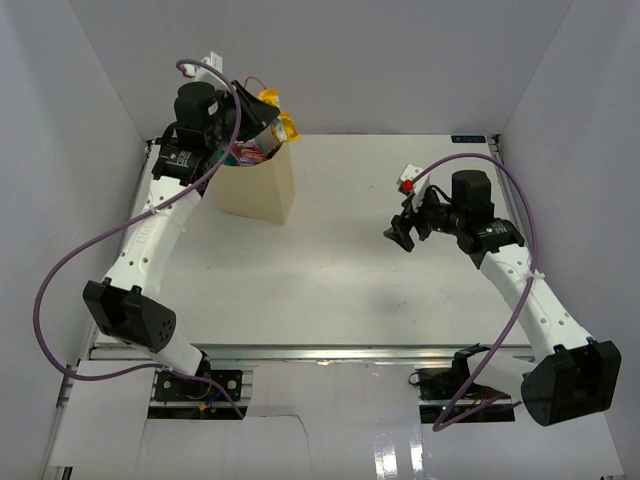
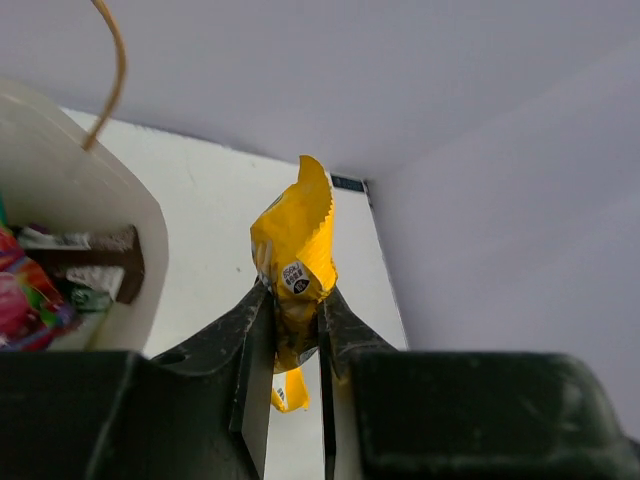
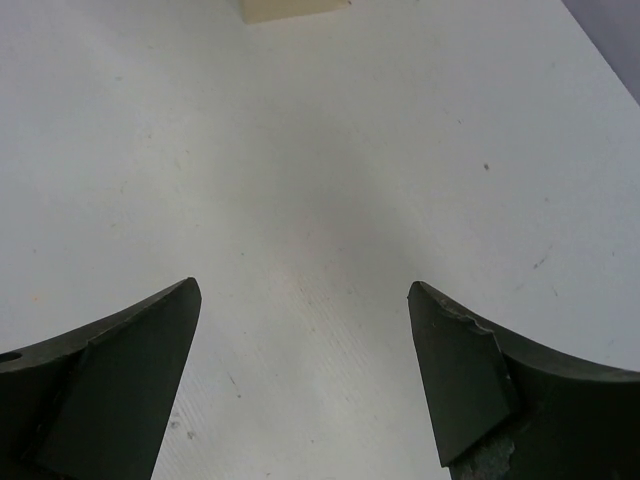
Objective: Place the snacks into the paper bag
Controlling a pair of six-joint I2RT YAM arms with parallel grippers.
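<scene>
The cream paper bag [image 1: 262, 185] stands upright at the back left of the table; its rim also shows in the left wrist view [image 2: 110, 200]. Packets lie inside it, pink-magenta [image 2: 25, 300] and a dark brown one [image 2: 100, 250]. My left gripper [image 1: 268, 118] hovers over the bag's far right rim, shut on the small yellow bar [image 2: 295, 255], which sticks up between the fingers. The yellow bar [image 1: 278, 112] shows just beyond the bag's opening. My right gripper [image 1: 402, 232] is open and empty above the bare table at mid right.
White walls enclose the table on three sides. One brown loop handle [image 2: 112, 70] arcs up at the left of the left wrist view. A small red and white object [image 1: 408, 180] sits on the right arm's wrist.
</scene>
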